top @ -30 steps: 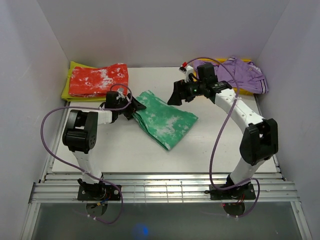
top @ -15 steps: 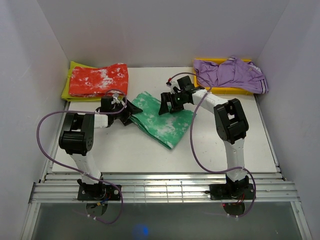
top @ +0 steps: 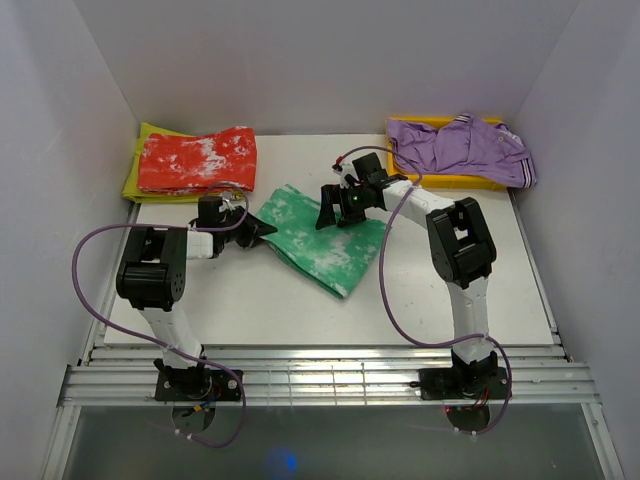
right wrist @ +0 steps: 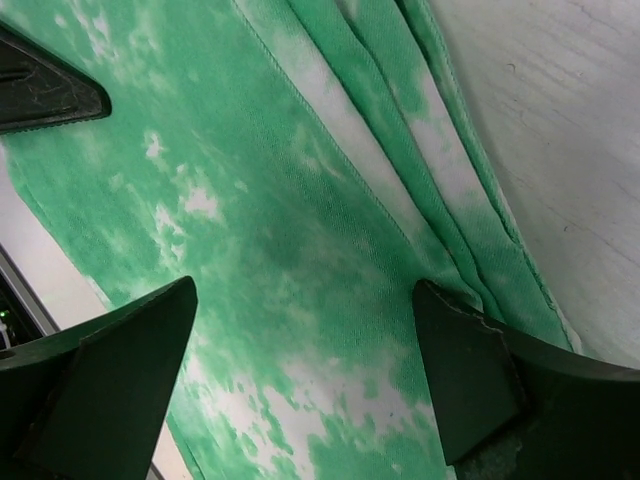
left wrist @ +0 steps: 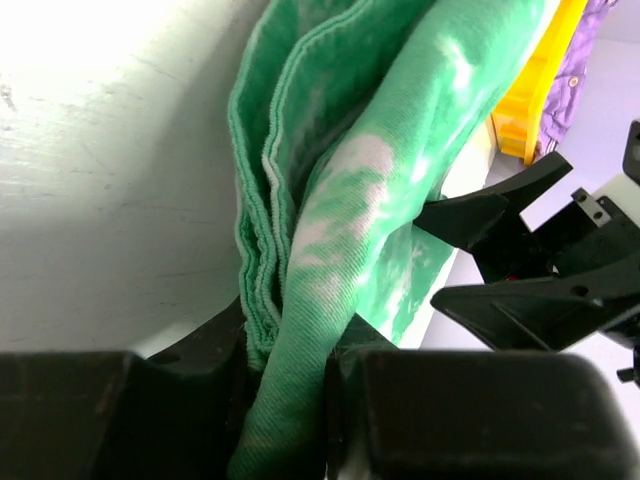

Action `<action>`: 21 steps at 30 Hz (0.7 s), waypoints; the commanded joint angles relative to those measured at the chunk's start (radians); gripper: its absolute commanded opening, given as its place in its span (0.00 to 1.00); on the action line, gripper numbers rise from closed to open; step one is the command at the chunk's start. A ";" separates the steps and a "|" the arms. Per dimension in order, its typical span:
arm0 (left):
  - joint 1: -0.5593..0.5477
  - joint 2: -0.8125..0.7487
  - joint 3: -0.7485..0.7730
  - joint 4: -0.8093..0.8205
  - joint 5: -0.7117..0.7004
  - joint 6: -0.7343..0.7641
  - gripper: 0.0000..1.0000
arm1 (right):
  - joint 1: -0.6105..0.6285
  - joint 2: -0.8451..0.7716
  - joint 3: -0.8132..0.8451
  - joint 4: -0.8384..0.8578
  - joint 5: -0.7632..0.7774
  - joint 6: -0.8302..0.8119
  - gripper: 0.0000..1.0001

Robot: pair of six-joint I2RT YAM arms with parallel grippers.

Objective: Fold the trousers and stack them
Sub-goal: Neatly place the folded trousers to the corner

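Observation:
The green trousers [top: 320,240] with white blotches lie folded in a flat bundle at the middle of the white table [top: 500,270]. My left gripper [top: 258,229] is shut on the bundle's left edge; in the left wrist view the folded layers [left wrist: 300,290] are pinched between its jaws. My right gripper [top: 338,210] is open, its jaws spread wide just above the bundle's far right part. In the right wrist view the green cloth [right wrist: 300,260] fills the gap between the two fingers [right wrist: 470,380].
A red-and-white folded garment [top: 197,158] lies on a yellow cloth [top: 140,170] at the back left. A purple garment [top: 460,148] lies over a yellow tray [top: 470,182] at the back right. White walls close in on three sides.
My right gripper has come down from the back right to the trousers' far right part. My left gripper has drawn back a little leftward with the edge in it.

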 commanded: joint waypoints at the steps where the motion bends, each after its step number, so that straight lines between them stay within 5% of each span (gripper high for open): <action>1: 0.011 -0.036 0.018 0.062 0.048 0.024 0.00 | 0.010 -0.023 0.039 -0.004 -0.043 0.000 0.91; 10: -0.043 -0.137 0.185 0.053 0.030 0.192 0.00 | -0.120 -0.188 0.077 -0.058 -0.089 -0.070 0.90; 21: -0.040 -0.030 0.533 0.041 -0.073 0.326 0.00 | -0.234 -0.337 -0.036 -0.150 -0.057 -0.182 0.90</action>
